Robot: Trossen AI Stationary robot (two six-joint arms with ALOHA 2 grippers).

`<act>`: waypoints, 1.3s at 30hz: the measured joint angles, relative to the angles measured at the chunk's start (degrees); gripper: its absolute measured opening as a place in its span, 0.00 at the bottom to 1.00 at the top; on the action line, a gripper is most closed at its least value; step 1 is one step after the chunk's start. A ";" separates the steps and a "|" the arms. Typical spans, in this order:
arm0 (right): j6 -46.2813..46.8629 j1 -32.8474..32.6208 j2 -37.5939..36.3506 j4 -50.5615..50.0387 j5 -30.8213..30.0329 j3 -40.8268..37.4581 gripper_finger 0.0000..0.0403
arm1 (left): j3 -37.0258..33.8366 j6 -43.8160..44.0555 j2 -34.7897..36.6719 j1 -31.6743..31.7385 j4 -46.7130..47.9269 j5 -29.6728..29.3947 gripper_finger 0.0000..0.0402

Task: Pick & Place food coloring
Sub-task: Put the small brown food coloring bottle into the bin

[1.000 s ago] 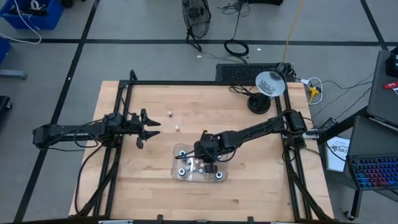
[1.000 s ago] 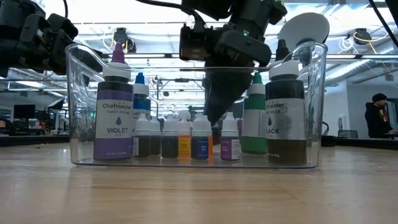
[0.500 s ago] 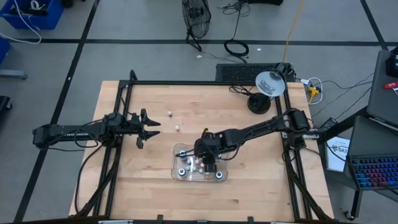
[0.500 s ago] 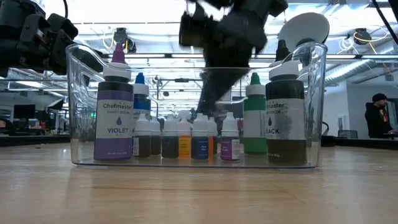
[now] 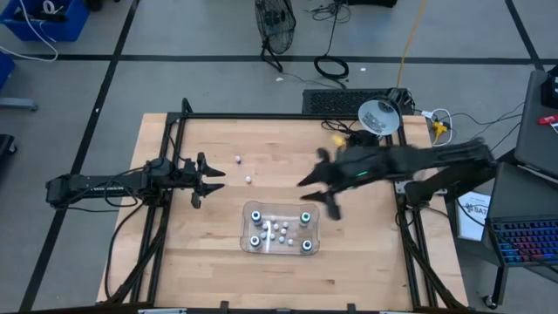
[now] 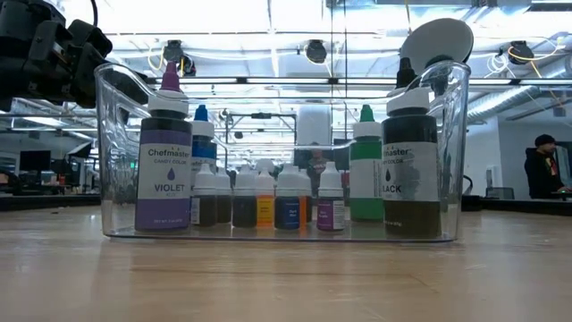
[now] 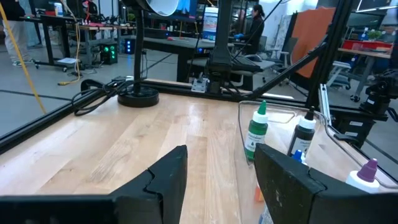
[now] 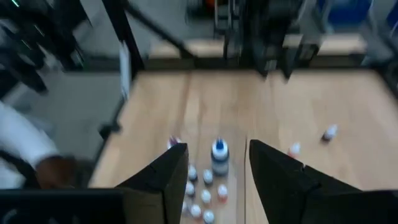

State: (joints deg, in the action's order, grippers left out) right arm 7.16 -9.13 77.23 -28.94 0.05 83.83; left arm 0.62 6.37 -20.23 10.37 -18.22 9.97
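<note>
A: Above the table's back-right area, right gripper blurred, fingers spread, nothing between them.
B: Food coloring?
A: Bottles upright in the clear tray at front centre. Two small bottles loose on the wood behind it.
B: Left arm?
A: Left gripper at the left side, fingers apart, empty, well clear of tray.

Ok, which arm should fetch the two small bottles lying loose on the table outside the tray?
Left, probably. The left tool is open and close beside the near loose bottle and the far loose bottle. The right tool, also open, is clearly farther from both.
</note>
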 joint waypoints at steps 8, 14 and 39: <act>-2.37 0.00 -17.57 -5.77 0.00 0.04 0.40 | 0.00 -0.03 0.00 0.00 0.00 0.00 0.46; -6.25 0.04 -27.97 -15.78 0.00 0.04 0.41 | 0.00 0.00 0.00 0.00 0.00 -0.01 0.46; -0.16 0.04 -76.96 33.17 -7.82 -57.23 0.40 | 0.00 0.00 0.00 0.00 0.00 0.01 0.46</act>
State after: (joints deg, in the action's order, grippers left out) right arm 7.00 -9.08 0.27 4.22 -7.77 26.60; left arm 0.62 6.37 -20.23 10.37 -18.22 9.98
